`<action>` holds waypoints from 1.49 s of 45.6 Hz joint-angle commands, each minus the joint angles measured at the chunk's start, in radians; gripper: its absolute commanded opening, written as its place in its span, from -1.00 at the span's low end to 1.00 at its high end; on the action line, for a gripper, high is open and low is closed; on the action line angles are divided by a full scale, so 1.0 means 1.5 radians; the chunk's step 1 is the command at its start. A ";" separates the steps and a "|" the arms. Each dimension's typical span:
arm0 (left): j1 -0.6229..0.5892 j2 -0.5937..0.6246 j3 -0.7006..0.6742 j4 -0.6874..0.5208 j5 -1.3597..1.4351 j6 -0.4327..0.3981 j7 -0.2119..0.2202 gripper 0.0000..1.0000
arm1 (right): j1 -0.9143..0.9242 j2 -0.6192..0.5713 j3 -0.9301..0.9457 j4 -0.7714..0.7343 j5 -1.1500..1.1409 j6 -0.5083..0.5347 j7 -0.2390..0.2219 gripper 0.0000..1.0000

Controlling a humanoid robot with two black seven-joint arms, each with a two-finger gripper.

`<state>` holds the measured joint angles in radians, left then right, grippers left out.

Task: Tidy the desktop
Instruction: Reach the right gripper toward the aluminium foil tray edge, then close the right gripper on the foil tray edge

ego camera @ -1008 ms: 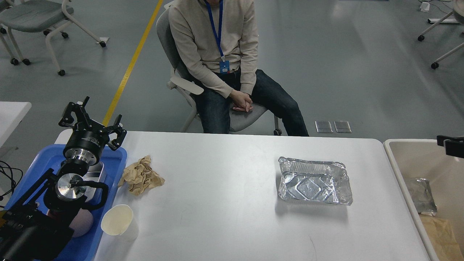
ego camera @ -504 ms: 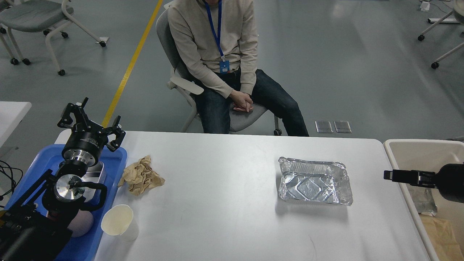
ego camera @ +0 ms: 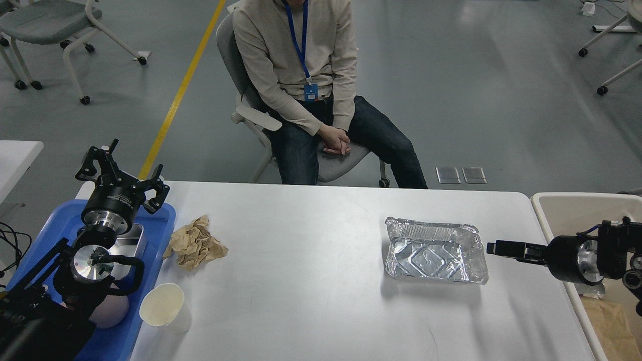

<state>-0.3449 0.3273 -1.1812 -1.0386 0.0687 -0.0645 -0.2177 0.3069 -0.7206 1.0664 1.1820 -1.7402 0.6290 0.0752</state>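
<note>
Reaching for foil tray point(ego camera: 435, 255) on table point(ego camera: 311, 301).
Right gripper point(ego camera: 494, 247) level beside tray's right rim, grip state impossible to tell; left gripper point(ego camera: 120, 170) splayed wide, empty, parked above blue tray point(ego camera: 155, 225).

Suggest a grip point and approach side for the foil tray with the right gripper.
Probably the right-hand rim of the foil tray, approached from the right. The right gripper is level with that edge and just beside it, not touching. The tray sits upright and empty on the desktop; its thin crinkled wall suits one finger inside, one outside. A light pinch should avoid crushing it.
</note>
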 commanded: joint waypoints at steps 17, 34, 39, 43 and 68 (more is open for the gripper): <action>0.012 0.003 -0.001 0.000 0.000 -0.001 0.000 0.92 | 0.024 0.064 -0.053 -0.105 -0.001 -0.063 0.002 1.00; 0.017 0.006 0.000 0.000 -0.001 -0.001 0.000 0.92 | 0.082 0.106 -0.171 -0.163 -0.009 -0.120 0.005 1.00; 0.020 0.009 -0.001 -0.001 0.000 -0.002 0.000 0.92 | 0.096 0.118 -0.197 -0.184 -0.009 -0.134 0.008 0.98; 0.021 0.013 -0.001 0.000 0.000 -0.002 0.000 0.92 | 0.105 0.129 -0.208 -0.201 -0.009 -0.136 0.011 0.98; 0.021 0.014 0.000 -0.001 0.000 -0.003 0.000 0.92 | 0.111 0.141 -0.233 -0.235 -0.007 -0.141 0.020 -1.00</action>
<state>-0.3129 0.3467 -1.1825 -1.0397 0.0691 -0.0689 -0.2178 0.4729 -0.5129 0.7192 0.8355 -1.7476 0.4180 0.0972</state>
